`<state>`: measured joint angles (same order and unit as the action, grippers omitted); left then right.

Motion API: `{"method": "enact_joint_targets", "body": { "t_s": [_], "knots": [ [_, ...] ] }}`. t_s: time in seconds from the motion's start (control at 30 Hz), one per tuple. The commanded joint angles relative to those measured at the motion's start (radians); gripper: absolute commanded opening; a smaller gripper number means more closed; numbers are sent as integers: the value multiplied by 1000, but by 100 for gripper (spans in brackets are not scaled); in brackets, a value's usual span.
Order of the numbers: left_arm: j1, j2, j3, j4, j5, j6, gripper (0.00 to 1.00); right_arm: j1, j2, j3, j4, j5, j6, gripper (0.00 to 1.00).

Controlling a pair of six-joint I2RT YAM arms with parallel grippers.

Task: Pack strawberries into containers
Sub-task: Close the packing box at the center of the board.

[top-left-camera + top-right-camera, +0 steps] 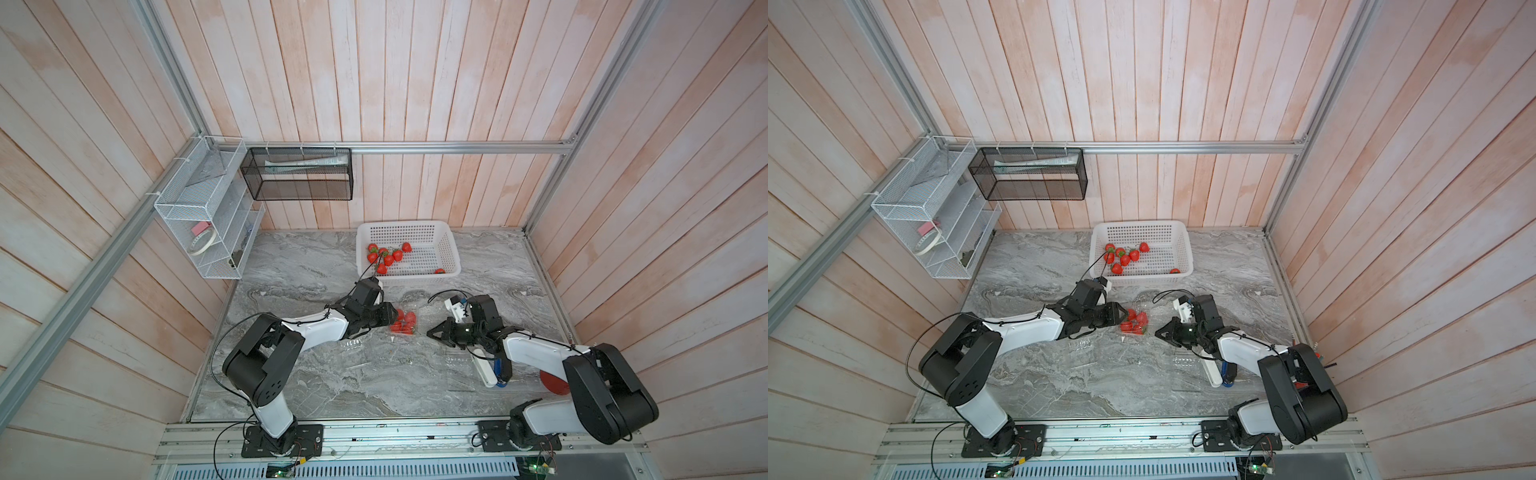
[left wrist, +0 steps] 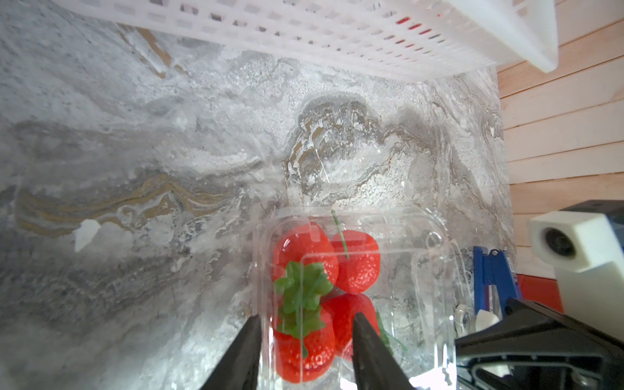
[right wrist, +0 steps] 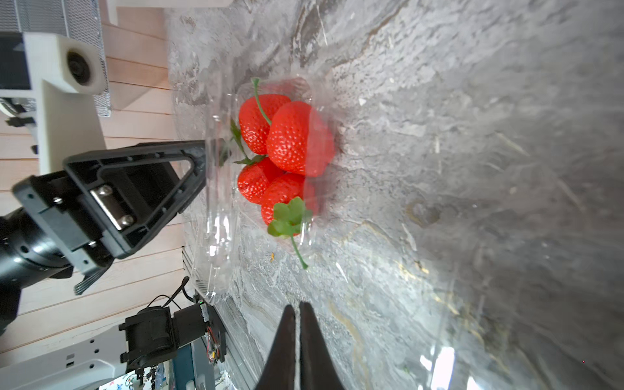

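Box looks full. Your left claw straddles its edge, grip unclear; right claw pressed together, empty: press lid squarely.

Four views: two high overhead, two at the wrists.
Both top views look steeply down from high at the front, far off, onto the whole table. The left wrist view sits close above the container, facing the basket. The right wrist view looks low across the table at that same container from its other side.
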<state>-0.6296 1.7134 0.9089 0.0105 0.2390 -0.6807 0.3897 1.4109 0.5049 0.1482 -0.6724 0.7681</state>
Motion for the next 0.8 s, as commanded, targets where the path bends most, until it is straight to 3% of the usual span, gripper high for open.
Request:
{"method": "enact_joint_targets", "body": {
  "t_s": [0.0, 0.33, 0.77],
  "knots": [
    [-5, 16, 21, -12, 9, 14, 46, 4, 52, 19, -7, 10, -22, 8],
    [-5, 16, 22, -10, 8, 14, 46, 43, 169, 94, 62, 0, -13, 5],
    [-5, 22, 26, -10, 11, 15, 46, 53, 209, 137, 96, -32, 0, 5]
  ]
}}
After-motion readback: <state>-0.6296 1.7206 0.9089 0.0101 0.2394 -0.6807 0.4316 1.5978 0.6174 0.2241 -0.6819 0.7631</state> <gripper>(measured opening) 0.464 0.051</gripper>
